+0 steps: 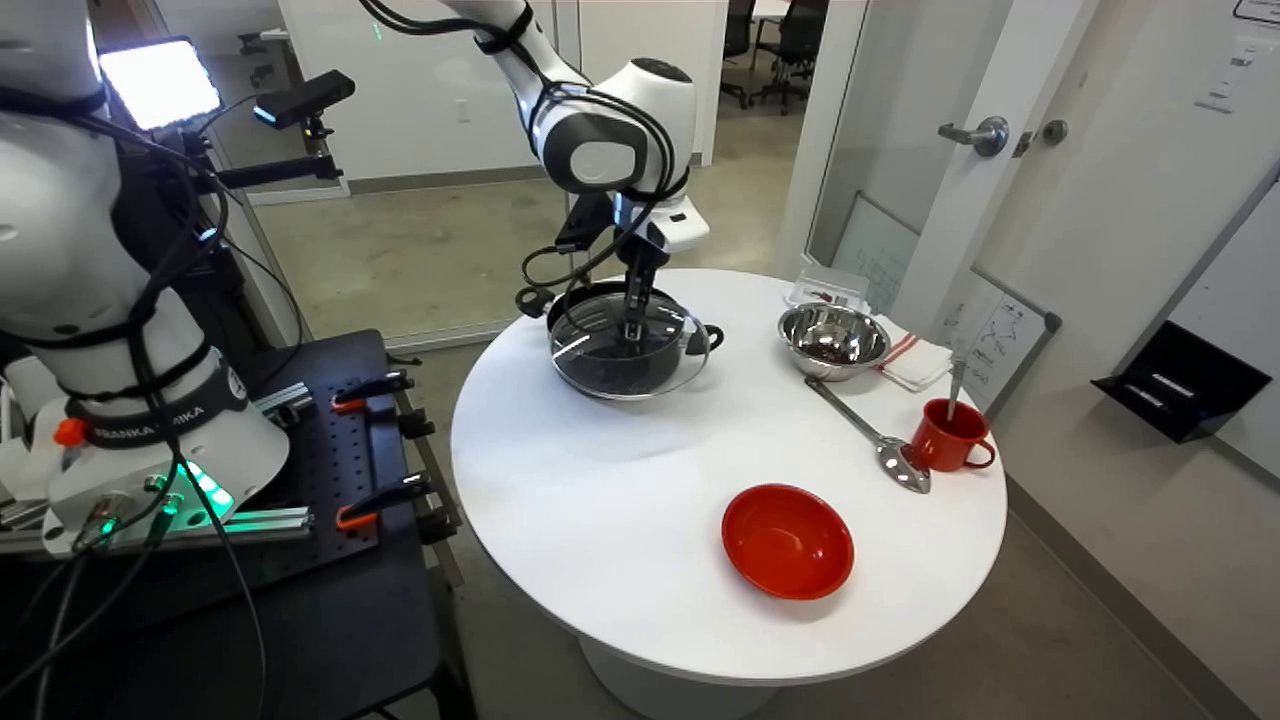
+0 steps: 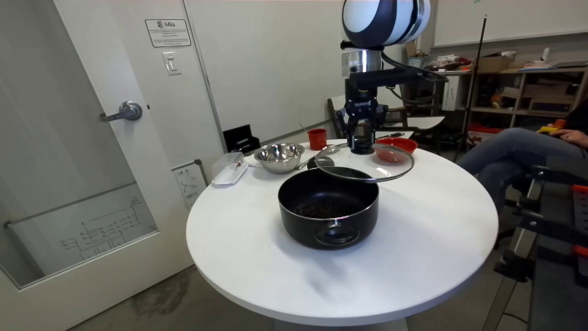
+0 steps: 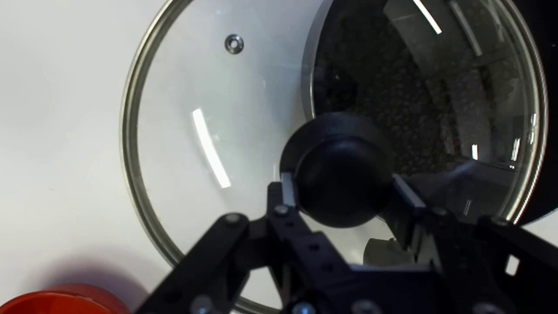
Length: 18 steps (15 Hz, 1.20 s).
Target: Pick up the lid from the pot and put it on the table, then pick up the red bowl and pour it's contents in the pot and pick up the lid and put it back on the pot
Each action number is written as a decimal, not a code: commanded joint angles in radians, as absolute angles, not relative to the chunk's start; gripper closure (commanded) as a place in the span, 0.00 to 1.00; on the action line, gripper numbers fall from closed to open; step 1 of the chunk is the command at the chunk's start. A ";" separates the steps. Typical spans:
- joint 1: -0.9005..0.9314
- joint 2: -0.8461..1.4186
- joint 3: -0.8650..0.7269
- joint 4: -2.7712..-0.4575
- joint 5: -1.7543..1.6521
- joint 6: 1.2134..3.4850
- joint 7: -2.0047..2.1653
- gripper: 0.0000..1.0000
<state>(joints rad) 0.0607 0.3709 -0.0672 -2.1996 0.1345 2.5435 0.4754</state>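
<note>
The lid (image 2: 365,166) hangs above the table (image 2: 436,220), over part of the pot (image 2: 298,226), its black knob (image 3: 344,185) pinched in the gripper (image 2: 362,142), which hides part of the lid in the wrist view. In an exterior view the pot's far rim shows partly through the lid, and the dark contents (image 2: 324,208) inside are too fine to tell singly. The red bowl (image 1: 788,545) shows whole in an exterior view but is cut off at the wrist view's lower left corner; the dark patch (image 1: 832,351) in the steel bowl (image 1: 845,370) cannot be made out.
</note>
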 commanded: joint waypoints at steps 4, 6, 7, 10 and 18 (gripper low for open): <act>0.063 0.371 -0.070 -2.198 0.136 2.541 0.474 0.50; 0.063 0.371 -0.070 -2.198 0.136 2.541 0.474 0.50; 0.063 0.371 -0.070 -2.198 0.136 2.541 0.474 0.50; 0.063 0.371 -0.070 -2.198 0.136 2.541 0.474 0.50; 0.077 0.405 -0.071 -2.160 0.121 2.523 0.478 0.75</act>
<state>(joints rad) 0.0615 0.3992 -0.0672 -2.1952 0.1332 2.5434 0.4747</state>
